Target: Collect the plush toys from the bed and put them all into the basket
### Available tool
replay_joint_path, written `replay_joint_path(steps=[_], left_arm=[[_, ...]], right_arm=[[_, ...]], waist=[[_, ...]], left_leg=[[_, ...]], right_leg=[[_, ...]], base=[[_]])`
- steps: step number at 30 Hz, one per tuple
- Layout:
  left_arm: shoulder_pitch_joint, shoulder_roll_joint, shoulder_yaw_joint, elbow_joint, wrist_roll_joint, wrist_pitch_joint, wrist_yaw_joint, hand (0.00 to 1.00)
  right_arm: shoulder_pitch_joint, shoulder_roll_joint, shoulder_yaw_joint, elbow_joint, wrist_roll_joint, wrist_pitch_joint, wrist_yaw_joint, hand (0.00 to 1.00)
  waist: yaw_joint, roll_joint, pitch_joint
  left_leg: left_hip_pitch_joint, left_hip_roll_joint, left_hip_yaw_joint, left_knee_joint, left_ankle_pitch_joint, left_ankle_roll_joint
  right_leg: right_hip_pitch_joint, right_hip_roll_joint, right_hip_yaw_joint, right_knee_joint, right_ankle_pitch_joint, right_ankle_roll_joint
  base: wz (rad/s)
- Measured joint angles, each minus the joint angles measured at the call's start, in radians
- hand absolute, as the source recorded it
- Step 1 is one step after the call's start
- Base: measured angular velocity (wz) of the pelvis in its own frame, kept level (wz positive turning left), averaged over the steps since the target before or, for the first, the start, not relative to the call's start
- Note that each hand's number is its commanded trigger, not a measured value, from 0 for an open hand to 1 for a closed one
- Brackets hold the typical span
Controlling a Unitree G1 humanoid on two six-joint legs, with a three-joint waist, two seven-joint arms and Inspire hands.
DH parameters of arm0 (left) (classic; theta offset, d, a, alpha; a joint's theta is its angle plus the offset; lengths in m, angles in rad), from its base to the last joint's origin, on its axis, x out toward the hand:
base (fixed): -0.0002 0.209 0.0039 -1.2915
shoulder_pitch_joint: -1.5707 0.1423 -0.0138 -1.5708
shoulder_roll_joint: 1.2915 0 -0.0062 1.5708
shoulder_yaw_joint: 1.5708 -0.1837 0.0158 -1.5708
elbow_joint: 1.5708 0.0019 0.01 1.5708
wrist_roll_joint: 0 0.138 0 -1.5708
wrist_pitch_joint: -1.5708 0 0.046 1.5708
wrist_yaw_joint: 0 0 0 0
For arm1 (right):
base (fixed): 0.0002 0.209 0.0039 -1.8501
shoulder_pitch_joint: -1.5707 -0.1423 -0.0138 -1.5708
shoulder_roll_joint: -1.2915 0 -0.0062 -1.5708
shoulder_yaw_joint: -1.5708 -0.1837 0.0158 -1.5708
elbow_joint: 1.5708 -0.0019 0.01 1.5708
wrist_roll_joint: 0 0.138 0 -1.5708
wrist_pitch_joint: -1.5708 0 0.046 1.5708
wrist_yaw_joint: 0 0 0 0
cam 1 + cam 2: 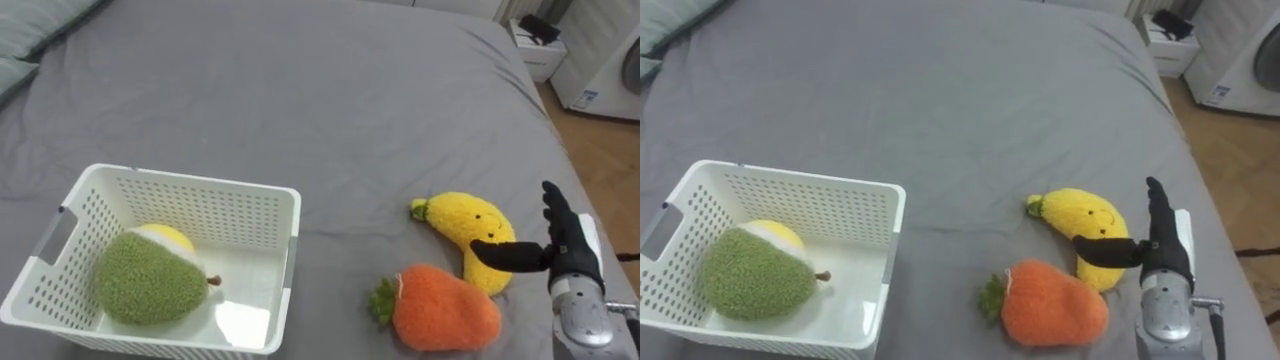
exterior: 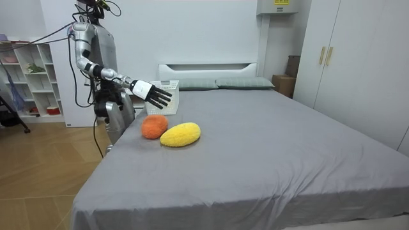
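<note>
A yellow plush banana (image 1: 468,228) (image 1: 1085,225) (image 2: 181,134) and an orange plush carrot (image 1: 440,308) (image 1: 1050,304) (image 2: 153,126) lie side by side on the grey bed. My right hand (image 1: 562,243) (image 1: 1160,246) (image 2: 152,93) hovers open just right of the banana, fingers straight, thumb reaching over the banana's lower end. A white slatted basket (image 1: 262,199) (image 1: 872,195) (image 2: 169,96) sits at the lower left and holds a green plush pear (image 1: 148,278) (image 1: 750,274) with a yellow-white toy behind it.
The grey bedspread (image 1: 300,90) stretches far ahead with pillows at the upper left. Beyond the bed's right edge lie wooden floor (image 1: 600,150), a small white stand (image 1: 540,45) and a white appliance (image 1: 610,60). In the room view I stand at the bed's side near white shelves (image 2: 32,76).
</note>
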Motion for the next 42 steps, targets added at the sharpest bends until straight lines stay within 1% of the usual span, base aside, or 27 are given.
replay_joint_path(steps=[1,5,7,9,13,14,15,16,17,18,22,24,26,27,29,32,34,36,39,42], left_arm=[[0.0,0.0,0.0,-0.004,0.0,0.0,0.0,0.0],[-0.001,0.002,-0.001,-0.023,-0.001,-0.004,0.004,0.0],[-0.009,0.002,-0.005,-0.023,-0.003,-0.004,0.005,0.0],[-0.016,0.003,-0.017,-0.023,-0.003,-0.006,0.004,0.0],[-0.028,0.006,-0.027,-0.023,-0.005,-0.005,-0.002,0.0],[-0.036,0.008,-0.028,-0.023,-0.014,-0.005,-0.002,0.0],[-0.043,0.01,-0.031,-0.023,-0.026,-0.005,-0.002,0.0],[-0.045,0.01,-0.032,-0.022,-0.029,-0.005,-0.002,0.0],[-0.05,0.011,-0.034,-0.021,-0.046,-0.005,-0.002,0.0],[-0.056,0.012,-0.035,-0.019,-0.047,-0.005,-0.002,0.0],[-0.077,0.014,-0.055,-0.018,-0.065,-0.008,0.0,0.0],[-0.098,0.014,-0.072,-0.002,-0.086,-0.012,-0.001,0.0],[-0.11,0.015,-0.073,0.01,-0.095,-0.019,-0.001,0.0],[-0.116,0.019,-0.091,0.018,-0.115,-0.023,-0.002,0.0],[-0.13,0.022,-0.11,0.031,-0.138,-0.024,-0.005,0.0],[-0.158,0.023,-0.116,0.048,-0.162,-0.032,-0.012,0.0],[-0.171,0.026,-0.133,0.051,-0.165,-0.038,-0.011,0.0],[-0.182,0.026,-0.142,0.052,-0.18,-0.046,-0.011,0.0],[-0.196,0.026,-0.149,0.052,-0.18,-0.049,-0.009,0.0],[-0.207,0.027,-0.151,0.052,-0.179,-0.055,-0.002,0.0]], right_arm=[[-0.008,0.0,0.0,0.018,0.004,0.0,-0.005,0.0],[-0.05,0.0,0.008,0.114,0.022,-0.002,-0.033,0.0],[-0.078,0.0,0.011,0.154,0.022,-0.007,-0.041,0.0],[-0.129,-0.008,0.016,0.244,0.051,-0.012,-0.054,0.0],[-0.177,-0.026,0.03,0.355,0.093,-0.019,-0.071,0.0],[-0.199,-0.033,0.03,0.398,0.095,-0.021,-0.083,0.0],[-0.221,-0.04,0.03,0.43,0.095,-0.021,-0.1,0.0],[-0.235,-0.042,0.03,0.446,0.095,-0.025,-0.107,0.0],[-0.259,-0.045,0.031,0.478,0.095,-0.031,-0.12,0.0],[-0.276,-0.046,0.031,0.502,0.097,-0.034,-0.132,0.0],[-0.308,-0.053,0.032,0.561,0.104,-0.045,-0.144,0.0],[-0.327,-0.07,0.038,0.581,0.131,-0.046,-0.145,0.0],[-0.339,-0.079,0.042,0.604,0.13,-0.049,-0.147,0.0],[-0.351,-0.083,0.051,0.626,0.13,-0.051,-0.15,0.0],[-0.367,-0.085,0.052,0.655,0.13,-0.055,-0.152,0.0],[-0.394,-0.087,0.061,0.693,0.131,-0.066,-0.162,0.0],[-0.412,-0.087,0.06,0.72,0.142,-0.076,-0.175,0.0],[-0.464,-0.09,0.059,0.798,0.168,-0.077,-0.196,0.0],[-0.511,-0.103,0.06,0.839,0.178,-0.083,-0.208,0.0],[-0.52,-0.128,0.06,0.843,0.179,-0.087,-0.217,0.0]], waist=[[-0.001,-0.001,0.0008],[0.003,0.004,-0.0016],[0.003,0.008,0.0],[0.006,0.012,-0.0015],[0.024,0.012,-0.0014],[0.026,0.012,-0.0013],[0.027,0.015,0.0037],[0.03,0.016,0.0049],[0.035,0.021,0.0101],[0.042,0.023,0.0112],[0.052,0.025,0.0126],[0.053,0.027,0.0137],[0.053,0.028,0.0133],[0.053,0.029,0.0134],[0.055,0.031,0.0147],[0.056,0.034,0.016],[0.056,0.037,0.0183],[0.057,0.044,0.0228],[0.059,0.052,0.0279],[0.077,0.053,0.0282]], left_leg=[[-0.005,0.0,-0.001,0.002,0.0,0.0],[-0.031,0.001,-0.002,0.013,0.0,0.0],[-0.043,0.002,-0.002,0.013,0.0,0.0],[-0.063,0.002,-0.006,0.016,0.0,0.0],[-0.095,0.001,-0.019,0.023,0.001,0.0],[-0.107,0.0,-0.026,0.032,0.003,0.0],[-0.118,0.0,-0.028,0.034,0.003,0.0],[-0.123,0.0,-0.027,0.034,0.003,0.0],[-0.129,0.0,-0.028,0.034,0.003,0.0],[-0.136,0.0,-0.028,0.033,0.003,0.0],[-0.16,-0.001,-0.036,0.033,0.004,-0.001],[-0.184,-0.003,-0.039,0.034,0.006,0.0],[-0.198,-0.003,-0.041,0.037,0.006,0.0],[-0.205,-0.003,-0.04,0.037,0.007,0.0],[-0.211,-0.003,-0.036,0.037,0.007,0.0],[-0.23,-0.003,-0.035,0.037,0.008,0.0],[-0.239,-0.004,-0.035,0.037,0.01,0.0],[-0.241,-0.003,-0.035,0.035,0.011,0.0],[-0.258,-0.002,-0.033,0.036,0.014,-0.001],[-0.283,-0.002,-0.034,0.035,0.019,-0.003]], right_leg=[[-0.004,0.0,-0.003,0.0,0.0,0.0],[-0.026,0.0,-0.006,0.003,0.0,-0.001],[-0.037,0.0,-0.008,0.004,0.001,-0.002],[-0.052,0.0,-0.012,0.004,0.002,-0.003],[-0.08,-0.001,-0.023,0.004,0.003,-0.003],[-0.089,-0.003,-0.033,0.004,0.003,-0.003],[-0.098,-0.003,-0.033,0.003,0.003,-0.003],[-0.104,-0.003,-0.034,0.004,0.003,-0.003],[-0.109,-0.003,-0.035,0.003,0.003,-0.003],[-0.116,-0.003,-0.036,0.003,0.003,-0.003],[-0.139,-0.003,-0.046,0.003,0.003,-0.003],[-0.16,-0.006,-0.054,0.002,0.003,-0.003],[-0.172,-0.006,-0.058,0.002,0.003,-0.003],[-0.178,-0.006,-0.058,0.002,0.003,-0.003],[-0.186,-0.006,-0.058,0.002,0.003,-0.003],[-0.208,-0.007,-0.057,0.003,0.003,-0.003],[-0.216,-0.007,-0.057,0.003,0.003,-0.004],[-0.219,-0.007,-0.055,0.003,0.003,-0.003],[-0.236,-0.006,-0.052,0.003,0.004,-0.005],[-0.262,-0.005,-0.053,0.004,0.006,-0.009]], base=[[0.07],[0.01],[0.0],[0.05],[0.1],[0.16],[0.12],[0.04],[0.0],[0.0],[0.08],[0.04],[0.03],[0.0],[-0.04],[-0.03],[0.0],[0.0],[-0.01],[0.01]])
